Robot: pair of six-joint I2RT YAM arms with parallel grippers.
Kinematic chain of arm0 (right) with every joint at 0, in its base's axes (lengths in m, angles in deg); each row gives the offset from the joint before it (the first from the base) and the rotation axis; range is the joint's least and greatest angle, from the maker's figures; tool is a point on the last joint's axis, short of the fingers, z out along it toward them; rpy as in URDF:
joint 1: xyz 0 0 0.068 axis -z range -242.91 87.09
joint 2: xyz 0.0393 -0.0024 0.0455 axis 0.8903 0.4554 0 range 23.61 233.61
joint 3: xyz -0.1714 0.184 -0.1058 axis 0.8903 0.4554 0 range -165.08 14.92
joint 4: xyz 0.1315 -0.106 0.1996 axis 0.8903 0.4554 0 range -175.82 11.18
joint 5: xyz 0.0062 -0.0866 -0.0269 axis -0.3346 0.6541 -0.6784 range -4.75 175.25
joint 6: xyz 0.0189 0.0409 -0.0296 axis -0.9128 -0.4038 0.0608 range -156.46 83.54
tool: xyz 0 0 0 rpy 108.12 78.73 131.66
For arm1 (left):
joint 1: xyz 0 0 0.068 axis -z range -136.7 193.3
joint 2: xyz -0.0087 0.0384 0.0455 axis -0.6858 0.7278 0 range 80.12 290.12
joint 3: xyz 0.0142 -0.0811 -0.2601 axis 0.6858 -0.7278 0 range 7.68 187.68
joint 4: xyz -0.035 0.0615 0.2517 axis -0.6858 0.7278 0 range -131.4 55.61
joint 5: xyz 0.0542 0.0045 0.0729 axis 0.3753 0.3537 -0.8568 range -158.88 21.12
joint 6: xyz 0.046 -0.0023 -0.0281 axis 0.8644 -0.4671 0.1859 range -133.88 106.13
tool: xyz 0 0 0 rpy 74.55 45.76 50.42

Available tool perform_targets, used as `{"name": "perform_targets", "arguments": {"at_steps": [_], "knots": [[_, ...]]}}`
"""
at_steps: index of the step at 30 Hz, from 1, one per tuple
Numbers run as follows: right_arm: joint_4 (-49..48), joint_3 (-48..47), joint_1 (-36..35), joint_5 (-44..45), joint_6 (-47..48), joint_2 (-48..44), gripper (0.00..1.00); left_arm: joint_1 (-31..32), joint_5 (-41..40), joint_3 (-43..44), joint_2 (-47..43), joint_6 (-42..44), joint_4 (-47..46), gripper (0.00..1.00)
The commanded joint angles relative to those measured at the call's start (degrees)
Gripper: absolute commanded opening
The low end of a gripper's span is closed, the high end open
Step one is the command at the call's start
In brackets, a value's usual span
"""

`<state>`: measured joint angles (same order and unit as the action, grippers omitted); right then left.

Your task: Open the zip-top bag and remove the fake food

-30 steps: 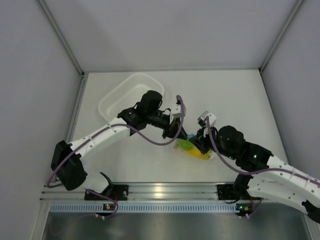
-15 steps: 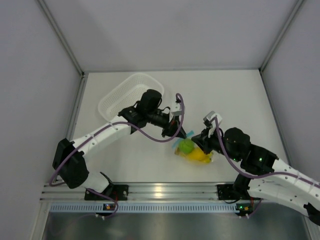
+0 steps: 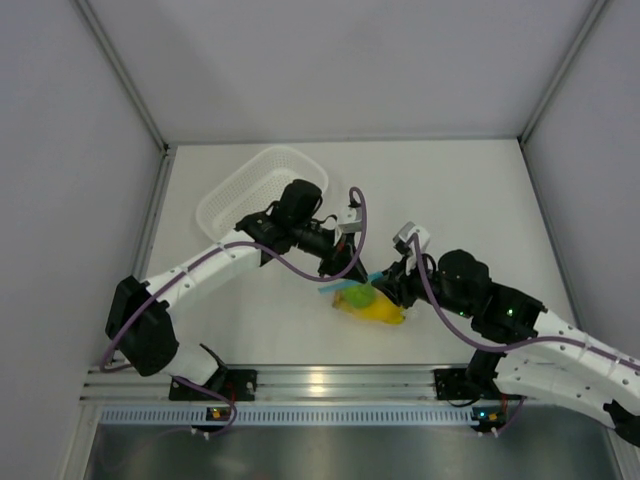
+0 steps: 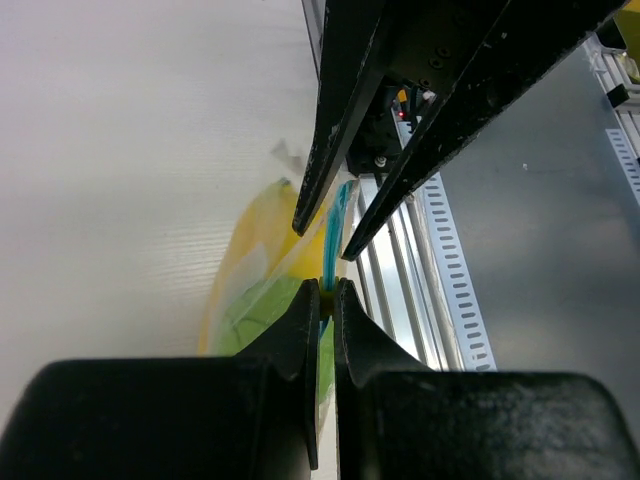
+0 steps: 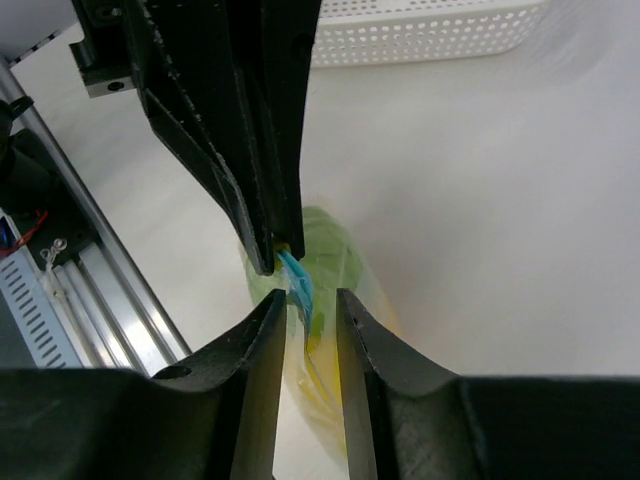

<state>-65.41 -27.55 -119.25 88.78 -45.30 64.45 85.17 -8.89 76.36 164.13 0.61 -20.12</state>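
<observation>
The zip-top bag (image 3: 370,306) hangs low over the table's front middle, with a green fruit (image 3: 357,297) and yellow fruit (image 3: 387,314) inside. My left gripper (image 3: 355,272) is shut on its light blue zip strip (image 4: 337,215); in the left wrist view (image 4: 327,292) the strip runs up from the pinched tips, green fruit (image 4: 262,310) below. My right gripper (image 3: 388,283) is open; in the right wrist view (image 5: 303,305) its fingers straddle the strip (image 5: 298,275) without clamping it. Green fruit (image 5: 330,250) and yellow fruit (image 5: 315,400) show through the plastic.
A white perforated basket (image 3: 255,185) stands at the back left, also at the top of the right wrist view (image 5: 430,35). The aluminium rail (image 3: 320,380) runs along the near table edge just below the bag. Grey walls enclose the table.
The left gripper barely moved, and the bag shifted a little left. The right gripper, which had drawn back to the right, moved left again and its open fingers are now around the strip.
</observation>
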Motion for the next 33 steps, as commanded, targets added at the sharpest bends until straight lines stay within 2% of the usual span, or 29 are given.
{"name": "perform_targets", "arguments": {"at_steps": [1, 6, 9, 16, 18, 19, 21, 24, 33], "knots": [[-3.18, -4.01, 0.35, -5.79, 2.85, 0.9, 0.26, -0.03, 3.82, 0.4, -1.22, 1.87, -0.8, 0.0], [-1.51, -5.6, 0.35, -8.62, 5.06, 2.66, 0.17, -0.03, 3.47, 0.66, -1.13, 2.39, -0.1, 0.0], [-1.07, -5.77, 0.44, -8.89, 5.68, 2.93, 0.0, -0.03, 2.77, 0.83, -0.86, 2.48, 0.17, 0.0], [0.07, -4.98, 0.35, 0.14, 4.71, 1.27, 0.0, -0.21, -1.62, 1.1, -1.21, 2.4, 0.43, 0.0], [1.21, -4.72, 0.44, 2.26, 4.27, 1.0, 0.0, -0.29, -5.48, 1.54, -1.22, 1.96, 0.52, 0.0], [1.74, -4.89, 0.35, 7.14, 2.79, 1.0, 0.0, -0.38, -6.63, 1.89, -1.13, 1.43, 0.43, 0.0], [2.62, -4.98, 0.44, 11.22, 2.08, 0.82, 0.0, -0.38, -10.58, 2.07, -0.51, 0.99, 0.43, 0.0], [3.94, -5.6, 0.44, 12.29, 2.16, 0.21, 0.0, -0.91, -12.96, 1.37, 0.01, 0.99, 0.52, 0.0], [9.82, -7.44, 0.35, 25.81, 0.32, -2.34, 0.0, -6.35, -13.67, -0.92, 3.44, -0.5, 0.52, 0.0]]}}
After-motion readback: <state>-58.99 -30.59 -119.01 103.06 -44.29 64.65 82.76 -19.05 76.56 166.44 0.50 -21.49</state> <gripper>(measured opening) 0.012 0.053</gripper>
